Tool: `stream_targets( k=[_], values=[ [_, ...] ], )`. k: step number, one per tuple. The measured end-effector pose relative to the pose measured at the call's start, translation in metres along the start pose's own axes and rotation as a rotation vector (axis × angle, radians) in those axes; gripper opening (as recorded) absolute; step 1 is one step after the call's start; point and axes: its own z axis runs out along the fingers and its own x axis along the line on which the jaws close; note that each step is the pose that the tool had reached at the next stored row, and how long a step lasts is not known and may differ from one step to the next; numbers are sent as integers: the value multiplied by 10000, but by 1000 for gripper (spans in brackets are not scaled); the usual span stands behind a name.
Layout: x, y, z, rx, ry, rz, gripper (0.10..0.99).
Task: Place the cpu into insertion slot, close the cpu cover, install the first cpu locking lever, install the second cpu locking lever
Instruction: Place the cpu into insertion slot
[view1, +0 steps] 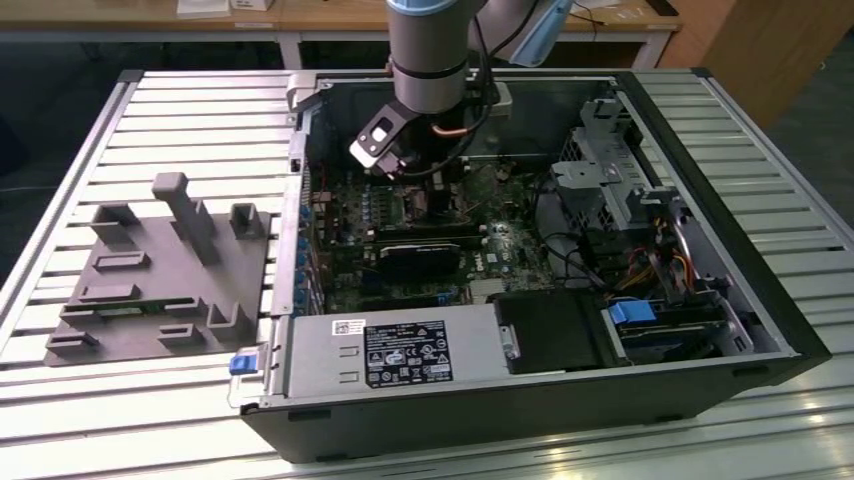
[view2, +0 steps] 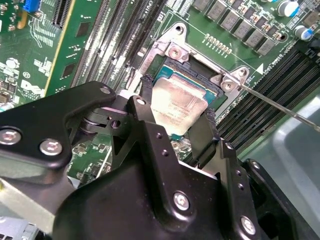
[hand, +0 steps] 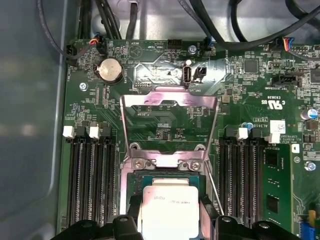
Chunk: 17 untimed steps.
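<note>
At insertion slot (view2: 192, 70), pincer (view2: 178, 97) clamped on cpu (view2: 182, 107), cpu cover (hand: 170, 98) flipped open, white label (hand: 278, 126) on mobo (hand: 170, 125)

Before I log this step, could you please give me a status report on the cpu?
End effector shut on the cpu. Held right over the insertion slot. The cpu cover open, swung back, out of the way.
</note>
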Motion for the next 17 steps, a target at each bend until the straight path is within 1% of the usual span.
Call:
stream_targets(
  k=[7, 16, 17],
  values=[
    [34, -8, 26, -2, -6, 77, 537],
    [37, -13, 40, -1, -7, 77, 537],
    [37, -13, 40, -2, -4, 77, 549]
  ],
)
